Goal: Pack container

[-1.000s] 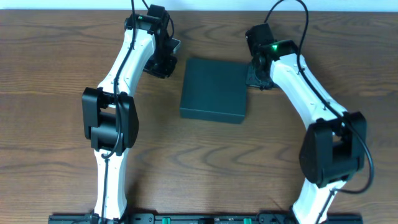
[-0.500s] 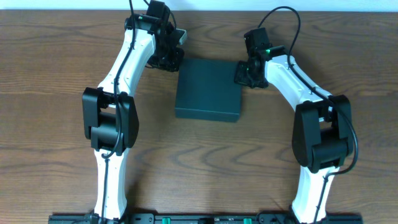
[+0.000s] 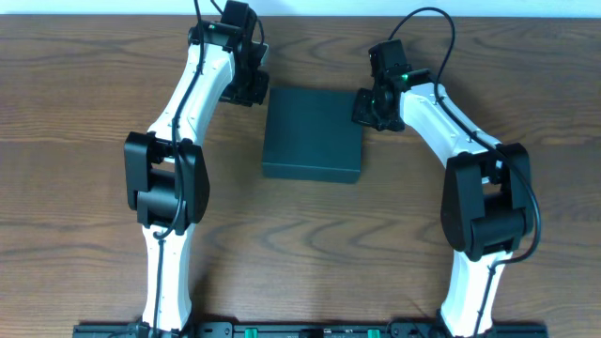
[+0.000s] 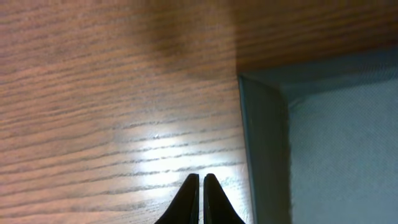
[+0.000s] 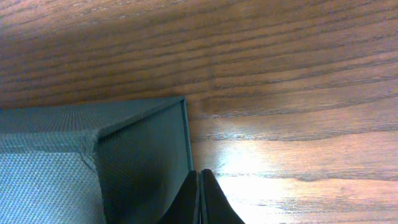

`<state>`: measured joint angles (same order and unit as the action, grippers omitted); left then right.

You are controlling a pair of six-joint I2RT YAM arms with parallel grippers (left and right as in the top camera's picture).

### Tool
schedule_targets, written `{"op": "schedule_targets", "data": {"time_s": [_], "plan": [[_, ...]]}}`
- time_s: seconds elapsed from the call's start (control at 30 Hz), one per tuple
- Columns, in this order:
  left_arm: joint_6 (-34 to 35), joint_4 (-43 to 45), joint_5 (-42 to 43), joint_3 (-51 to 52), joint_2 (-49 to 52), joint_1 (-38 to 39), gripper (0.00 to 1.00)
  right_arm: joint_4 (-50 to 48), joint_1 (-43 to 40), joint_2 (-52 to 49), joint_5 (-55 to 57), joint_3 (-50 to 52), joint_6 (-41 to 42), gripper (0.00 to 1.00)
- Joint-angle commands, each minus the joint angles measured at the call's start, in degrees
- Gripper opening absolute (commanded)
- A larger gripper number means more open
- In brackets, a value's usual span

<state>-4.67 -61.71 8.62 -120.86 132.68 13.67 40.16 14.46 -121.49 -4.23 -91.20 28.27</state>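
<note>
The container (image 3: pixel 313 134), a matte, dark teal-green rectangular box with a finely woven surface, is lying closed on the desk (image 3: pixel 84 188) between the arms. The left hand (image 4: pixel 200 186) and the right hand (image 5: pixel 199 180) are hovering just beside its far corners, fingertips pressed together, holding nothing.

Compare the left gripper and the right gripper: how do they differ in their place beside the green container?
The left gripper is at the container's far left corner; the right gripper is at its right side. The left gripper's tips are over bare table, clearly apart from the container's wall; the right gripper's tips are almost against it, contact unclear. Both are shut and hold nothing.
</note>
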Motion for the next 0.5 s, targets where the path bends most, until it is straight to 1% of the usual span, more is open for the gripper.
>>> {"op": "schedule_targets", "data": {"time_s": [0.0, 0.13, 0.27, 0.37, 0.47], "plan": [[1.5, 1.4, 1.9, 3.1, 1.1, 1.0, 0.06, -0.2, -0.2, -0.5, -1.2, 0.1, 0.9, 0.02], [2.6, 4.2, 2.0, 7.8, 1.1, 2.6, 0.06, -0.2, -0.3, -0.5, -1.2, 0.1, 0.9, 0.02], [3.8, 6.4, 2.3, 8.6, 1.1, 4.4, 0.06, -0.4, -0.3, -0.5, -1.5, 0.1, 1.2, 0.02], [4.8, 8.5, 5.8, 8.6, 1.1, 4.7, 0.06, -1.1, -0.4, -0.5, -3.3, 0.1, 2.6, 0.02], [7.3, 10.5, 7.8, 8.6, 1.1, 4.8, 0.06, -3.3, -0.9, -0.5, -7.9, 0.1, 4.3, 0.02]]}}
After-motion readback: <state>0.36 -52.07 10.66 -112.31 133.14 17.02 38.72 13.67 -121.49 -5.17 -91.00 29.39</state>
